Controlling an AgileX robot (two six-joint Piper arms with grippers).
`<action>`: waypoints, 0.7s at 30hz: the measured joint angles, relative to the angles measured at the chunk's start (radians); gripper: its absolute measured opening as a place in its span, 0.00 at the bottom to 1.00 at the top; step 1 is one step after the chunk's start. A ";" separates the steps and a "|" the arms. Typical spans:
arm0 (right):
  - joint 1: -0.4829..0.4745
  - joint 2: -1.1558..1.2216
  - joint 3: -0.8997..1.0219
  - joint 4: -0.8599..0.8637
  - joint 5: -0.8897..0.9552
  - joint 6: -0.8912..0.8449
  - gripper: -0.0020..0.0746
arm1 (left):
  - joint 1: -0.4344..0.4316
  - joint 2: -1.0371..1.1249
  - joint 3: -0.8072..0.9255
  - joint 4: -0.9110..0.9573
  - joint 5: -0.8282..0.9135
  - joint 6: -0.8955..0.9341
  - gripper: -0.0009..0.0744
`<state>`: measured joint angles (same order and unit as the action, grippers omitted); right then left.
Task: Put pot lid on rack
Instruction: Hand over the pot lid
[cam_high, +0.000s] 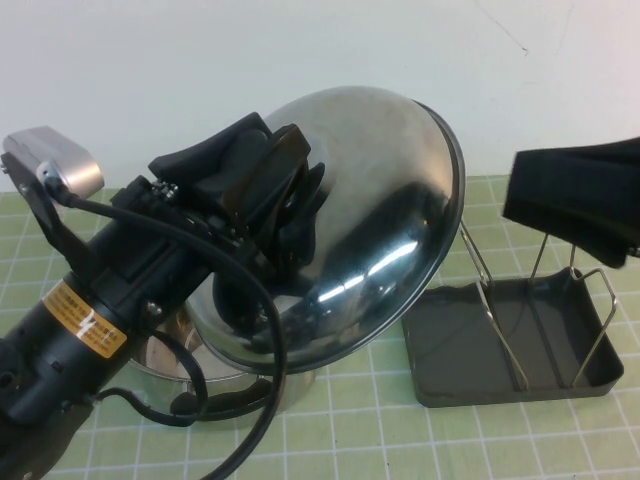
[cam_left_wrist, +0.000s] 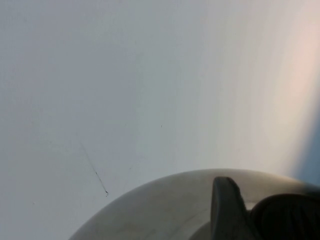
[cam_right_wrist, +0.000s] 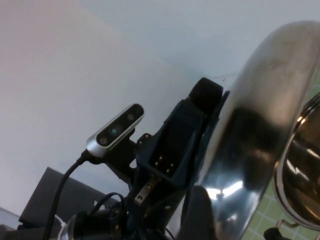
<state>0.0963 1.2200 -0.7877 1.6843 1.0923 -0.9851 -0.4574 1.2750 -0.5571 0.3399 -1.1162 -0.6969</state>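
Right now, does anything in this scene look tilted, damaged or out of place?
Only the pot lid stands out: the left gripper holds it by its knob, tipped on edge above the pot, beside the rack. The right gripper hangs above the rack.

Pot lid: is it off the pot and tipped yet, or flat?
Off and tipped on edge. The left gripper holds the pot lid by its knob above the pot, beside the rack. The right gripper hovers over the rack.

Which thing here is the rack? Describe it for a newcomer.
On the green gridded mat, look right of the steel pot, past the tilted pot lid held by the left gripper. The rack is the dark grey tray under the right gripper; only it has upright wire loops.
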 joint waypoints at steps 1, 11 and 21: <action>0.014 0.013 -0.014 0.000 0.000 0.000 0.73 | 0.000 0.000 0.000 0.000 0.000 -0.005 0.43; 0.081 0.089 -0.045 0.000 -0.028 -0.023 0.73 | 0.000 0.000 0.000 -0.008 -0.005 -0.101 0.42; 0.097 0.093 -0.093 0.000 -0.063 -0.044 0.73 | 0.000 0.000 0.000 -0.006 -0.005 -0.140 0.42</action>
<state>0.1931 1.3132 -0.8808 1.6843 1.0297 -1.0286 -0.4574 1.2754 -0.5571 0.3336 -1.1208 -0.8367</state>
